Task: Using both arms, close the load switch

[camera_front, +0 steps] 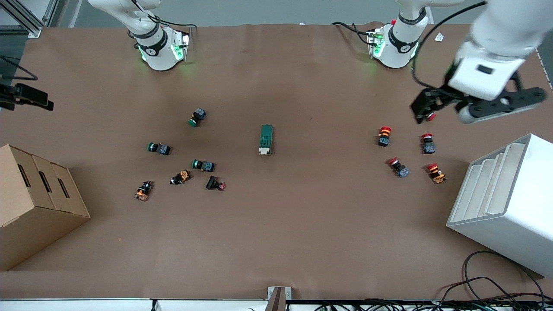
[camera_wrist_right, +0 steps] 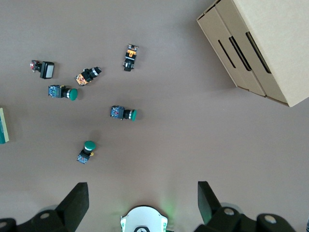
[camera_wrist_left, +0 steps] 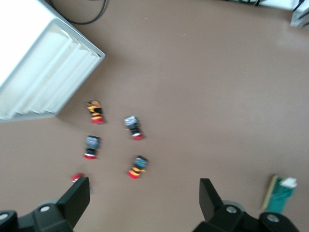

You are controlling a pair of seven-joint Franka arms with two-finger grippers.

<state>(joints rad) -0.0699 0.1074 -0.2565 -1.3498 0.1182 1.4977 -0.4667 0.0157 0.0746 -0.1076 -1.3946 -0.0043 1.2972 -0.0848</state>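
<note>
The load switch (camera_front: 266, 139), a dark-green block with a cream lever end toward the front camera, lies alone at the middle of the table. It also shows in the left wrist view (camera_wrist_left: 280, 192) and at the edge of the right wrist view (camera_wrist_right: 2, 126). My left gripper (camera_front: 425, 108) hangs open and empty in the air over the red push-buttons at the left arm's end; in its wrist view (camera_wrist_left: 143, 194) the jaws stand wide apart. My right gripper (camera_wrist_right: 142, 195) is open and empty, high over its own base (camera_wrist_right: 143, 221); it shows at the left edge of the front view.
Several red-capped push-buttons (camera_front: 384, 135) lie at the left arm's end, beside a white rack (camera_front: 505, 198). Green-capped (camera_front: 158, 148) and orange-black buttons (camera_front: 144, 190) lie at the right arm's end, near a cardboard box (camera_front: 34, 203). Cables run along the front edge.
</note>
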